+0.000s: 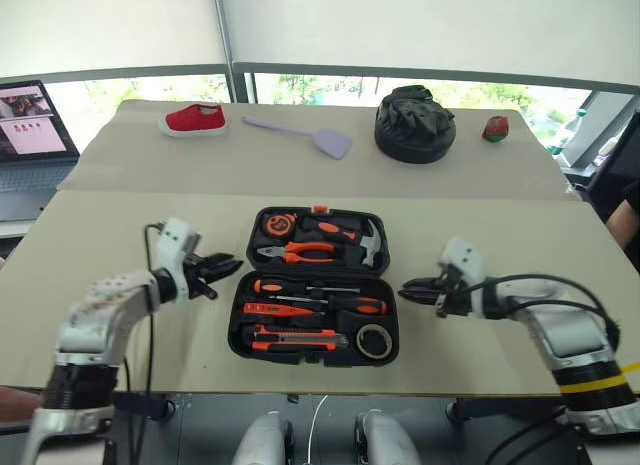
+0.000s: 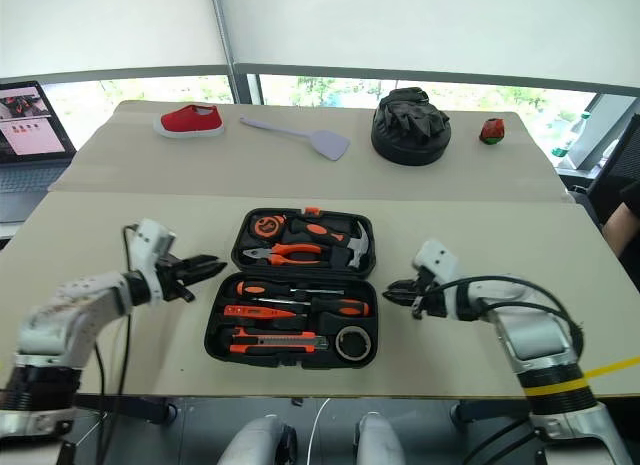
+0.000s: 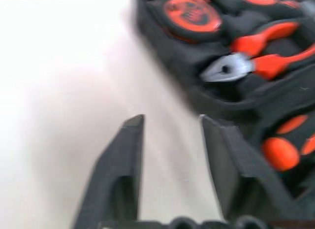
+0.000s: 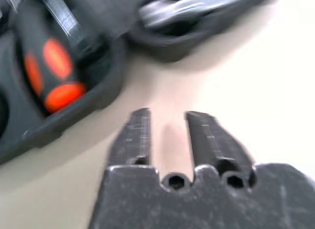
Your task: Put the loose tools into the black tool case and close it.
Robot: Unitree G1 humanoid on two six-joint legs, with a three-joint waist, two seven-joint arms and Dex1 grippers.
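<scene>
My desk [image 1: 120,285] is a pale beige surface, with a second desk [image 1: 520,155] of the same colour pushed against its far edge. Beyond that runs a long window [image 1: 320,88] with a grey frame, green leaves and bright daylight showing through the low strip of glass. White blinds [image 1: 400,25] cover the upper part. On the far left a laptop [image 1: 30,125] sits open, its screen lit. Below the near edge, the floor [image 1: 200,425] is dark grey.

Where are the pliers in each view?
Left eye view: pliers in the case's far half.
Right eye view: pliers, same slot.
Left wrist view: steel nose and orange handles, beyond the fingers.
Right wrist view: not in it.
Shared landmark: black tool case.
</scene>
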